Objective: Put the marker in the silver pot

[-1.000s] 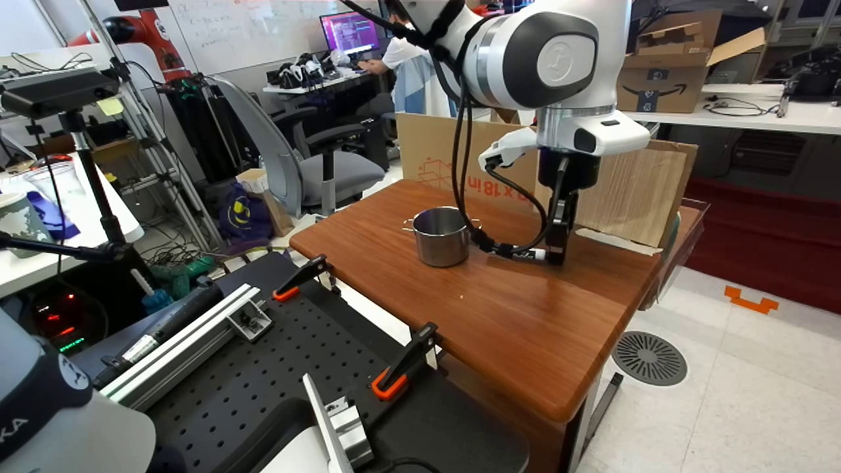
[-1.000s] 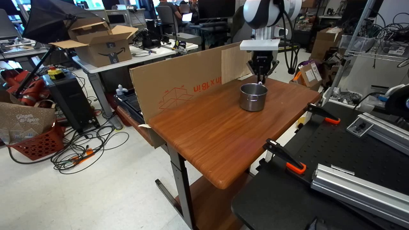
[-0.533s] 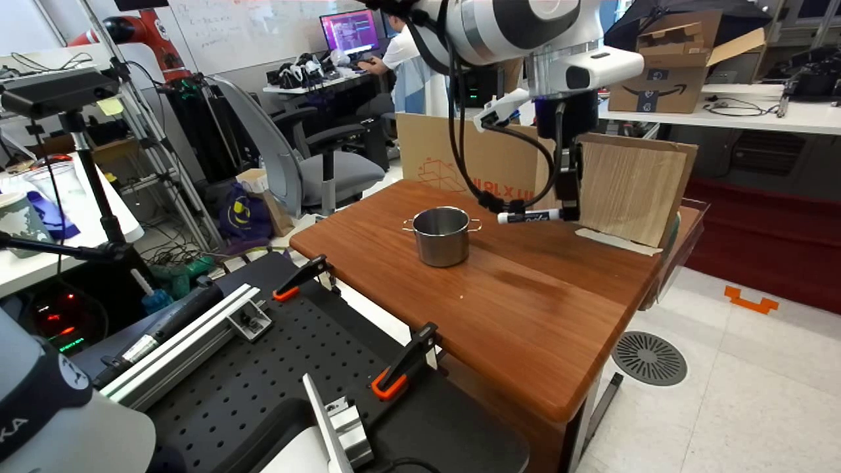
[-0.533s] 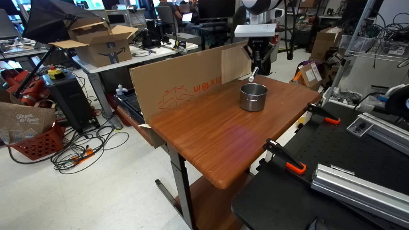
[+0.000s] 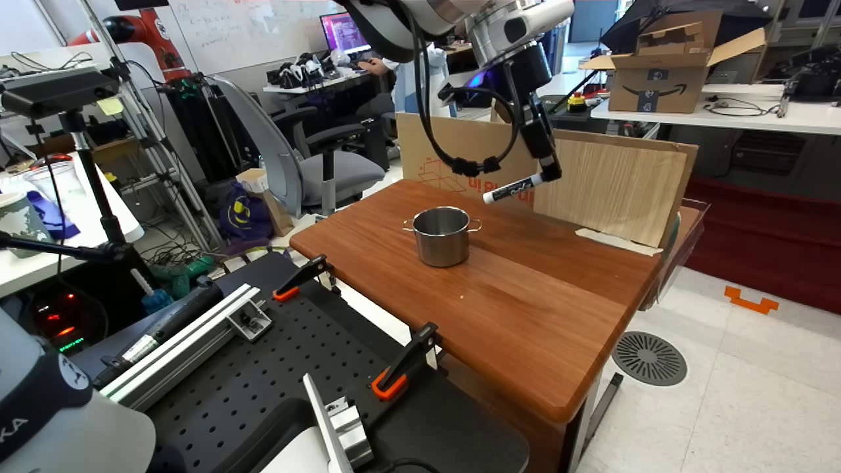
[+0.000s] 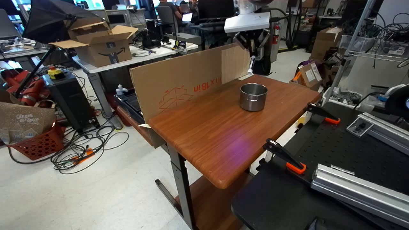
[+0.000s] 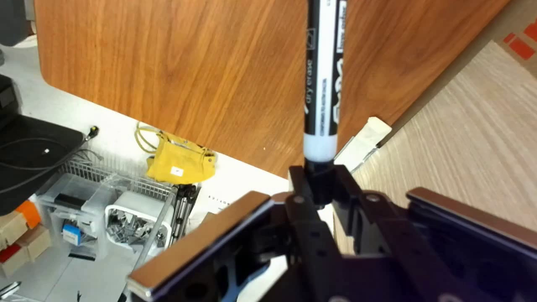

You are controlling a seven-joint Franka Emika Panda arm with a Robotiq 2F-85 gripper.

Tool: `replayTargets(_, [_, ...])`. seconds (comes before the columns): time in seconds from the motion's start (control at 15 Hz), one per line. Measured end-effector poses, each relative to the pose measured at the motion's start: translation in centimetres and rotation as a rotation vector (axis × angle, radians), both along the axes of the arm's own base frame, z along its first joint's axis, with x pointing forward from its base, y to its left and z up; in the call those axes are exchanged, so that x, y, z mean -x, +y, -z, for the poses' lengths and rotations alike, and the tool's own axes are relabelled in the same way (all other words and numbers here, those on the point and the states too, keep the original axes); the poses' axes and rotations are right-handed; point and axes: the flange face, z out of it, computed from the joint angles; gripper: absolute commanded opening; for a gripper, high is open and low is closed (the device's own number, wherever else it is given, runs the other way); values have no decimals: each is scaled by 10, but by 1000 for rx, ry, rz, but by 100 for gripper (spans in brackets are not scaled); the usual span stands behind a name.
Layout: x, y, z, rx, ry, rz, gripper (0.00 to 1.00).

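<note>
Gripper [image 5: 550, 173] clamps a tilted marker [image 5: 514, 189], right of center in an exterior view. Silver pot [image 5: 443, 246] stands mid-frame.

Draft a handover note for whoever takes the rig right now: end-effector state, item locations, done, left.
Black two-finger gripper: shut on the dark end of the slim black-and-white dry-erase marker.
Marker: in the air, tilted, free end lower in both exterior views; apart from the pot below.
Round silver metal pot: upright on the brown wooden table.
Done: marker gripped, off the table.
Left: carry it over the pot, lower, release, back off.
</note>
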Motion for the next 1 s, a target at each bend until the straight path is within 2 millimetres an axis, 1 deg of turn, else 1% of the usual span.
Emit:
replayTargets(0.27, [11,25,-7,92,3,-34,5])
replayTargets(0.47, [18,42,-8,129,17,-62,5])
replayTargets(0.73, [26,65,2,142,41,-103,5])
replayTargets(1.0, [32,80,10,147,72,-131,5])
